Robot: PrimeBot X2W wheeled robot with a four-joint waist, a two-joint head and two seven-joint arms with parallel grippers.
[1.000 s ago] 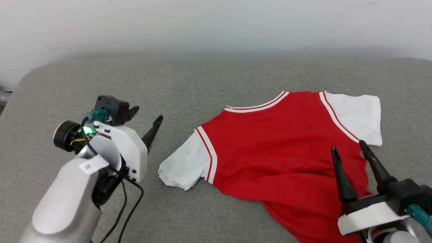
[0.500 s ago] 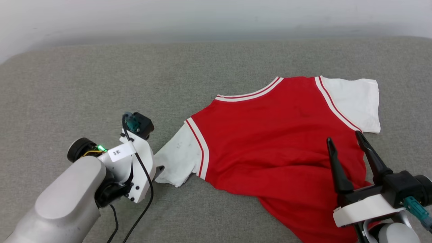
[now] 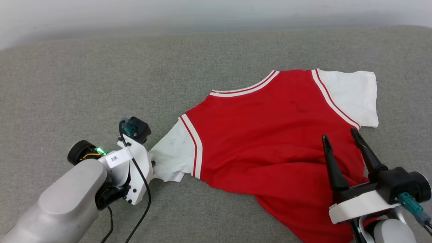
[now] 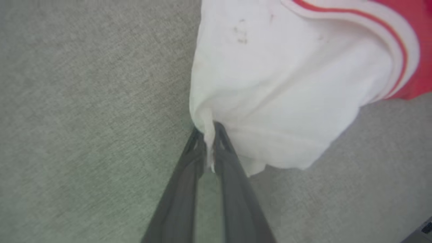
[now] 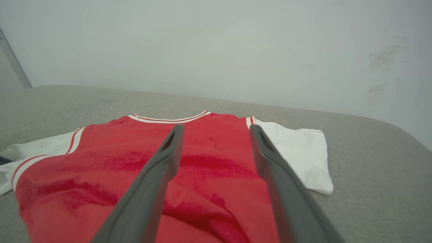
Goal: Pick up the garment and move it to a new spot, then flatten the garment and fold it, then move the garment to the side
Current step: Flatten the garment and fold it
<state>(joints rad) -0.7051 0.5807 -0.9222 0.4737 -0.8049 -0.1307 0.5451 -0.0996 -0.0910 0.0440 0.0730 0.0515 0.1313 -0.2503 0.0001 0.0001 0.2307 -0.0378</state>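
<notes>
A second ago the left tool (image 4: pixel 206 131) stood wide apart over bare table (image 3: pixel 84 84), well clear of the shirt (image 3: pixel 270 135). Half a second ago it had dropped to the edge of the near white sleeve (image 3: pixel 170 152). Now its two fingers are pressed together on that sleeve's hem, a small fold of white cloth pinched between the tips, and the hem is drawn into a bunched point toward the tool. The whole head view has also slid, so the shirt sits higher in it: that is the camera tilting, not the shirt moving

The shirt lies on the grey cloth-covered table, right of centre, plain red side up, collar toward the wall (image 5: pixel 216 44). The far white sleeve (image 3: pixel 354 94) is spread flat, and the red body is rumpled toward the lower hem.

The right tool (image 3: pixel 339 133) has kept its place over the lower right part of the red body. Its fingers are spread wide and nothing is between them. Their tips are held clear of the cloth
</notes>
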